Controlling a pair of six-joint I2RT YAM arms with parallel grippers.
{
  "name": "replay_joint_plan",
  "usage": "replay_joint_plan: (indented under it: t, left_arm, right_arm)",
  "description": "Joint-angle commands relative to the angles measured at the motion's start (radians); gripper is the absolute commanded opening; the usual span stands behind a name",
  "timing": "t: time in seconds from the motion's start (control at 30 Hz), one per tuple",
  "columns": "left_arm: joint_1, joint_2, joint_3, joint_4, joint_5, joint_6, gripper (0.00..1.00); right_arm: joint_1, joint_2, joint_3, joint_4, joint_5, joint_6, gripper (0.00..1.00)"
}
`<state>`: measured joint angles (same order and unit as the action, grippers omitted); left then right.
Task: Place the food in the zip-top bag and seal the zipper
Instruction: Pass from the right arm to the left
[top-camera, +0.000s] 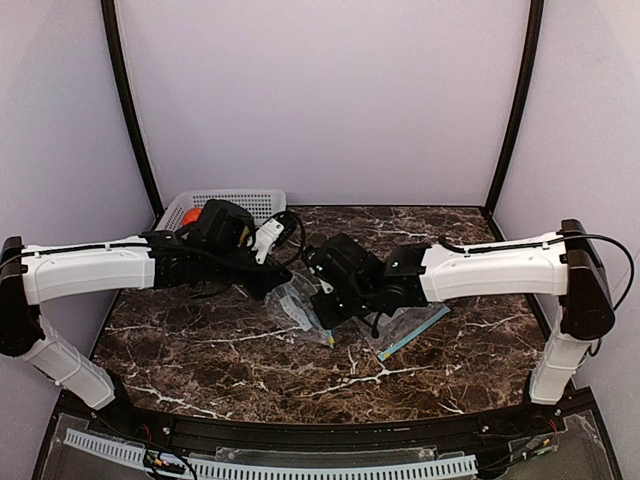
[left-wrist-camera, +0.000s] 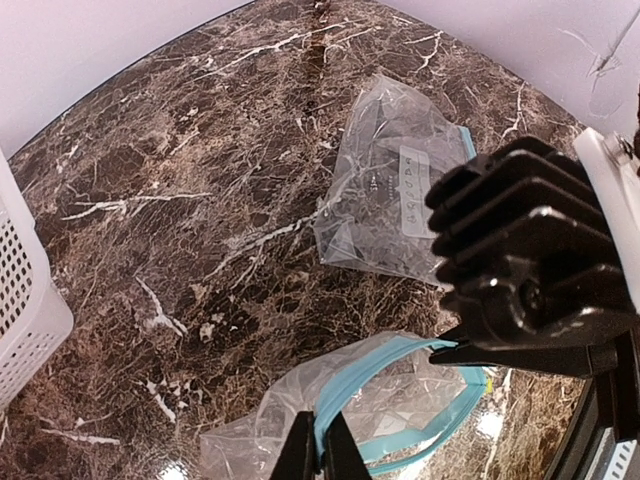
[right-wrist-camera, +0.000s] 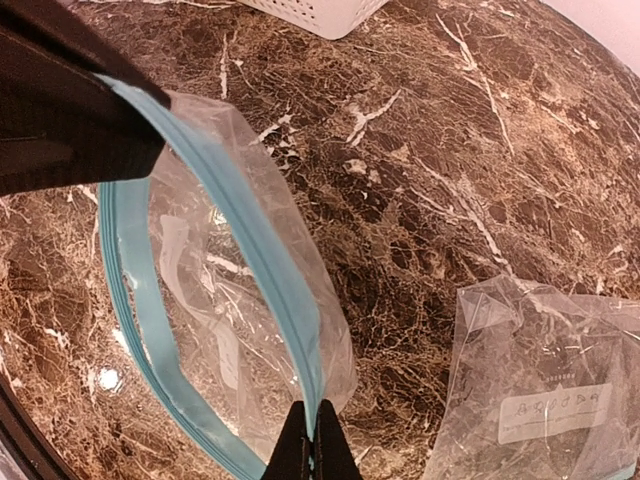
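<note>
A clear zip-top bag (left-wrist-camera: 400, 400) with a blue zipper rim hangs between the two grippers above the marble table, its mouth pulled open into a loop. My left gripper (left-wrist-camera: 320, 455) is shut on one side of the blue rim. My right gripper (right-wrist-camera: 312, 445) is shut on the opposite side of the rim (right-wrist-camera: 250, 250). In the top view the bag (top-camera: 295, 300) shows at the table's middle between both wrists. An orange-red piece of food (top-camera: 190, 215) sits in the white basket, mostly hidden by the left arm. Nothing lies inside the bag.
A white mesh basket (top-camera: 250, 203) stands at the back left against the wall. A second clear bag (left-wrist-camera: 395, 190) with a white label lies flat on the marble table (top-camera: 200, 350), right of the held bag.
</note>
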<state>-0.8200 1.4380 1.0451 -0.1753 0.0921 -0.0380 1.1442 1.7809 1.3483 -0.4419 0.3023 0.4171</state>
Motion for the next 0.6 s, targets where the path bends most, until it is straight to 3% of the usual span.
replay_joint_plan:
  t: [0.0, 0.1, 0.4, 0.57]
  left_arm:
    - [0.005, -0.031, -0.032, -0.021, 0.000, -0.013, 0.01]
    - [0.005, -0.038, -0.042, -0.007, -0.001, -0.037, 0.01]
    - [0.005, -0.045, -0.057, 0.042, -0.078, -0.274, 0.01]
    - [0.005, -0.065, -0.080, 0.122, -0.140, -0.403, 0.01]
  right_arm:
    - [-0.011, 0.000, 0.023, -0.005, 0.020, 0.022, 0.00]
    - [-0.017, 0.000, 0.023, -0.007, 0.017, 0.029, 0.01]
    - [-0.020, -0.033, 0.026, -0.001, -0.002, 0.032, 0.49]
    - [-0.021, -0.094, 0.007, 0.019, -0.006, 0.061, 0.66]
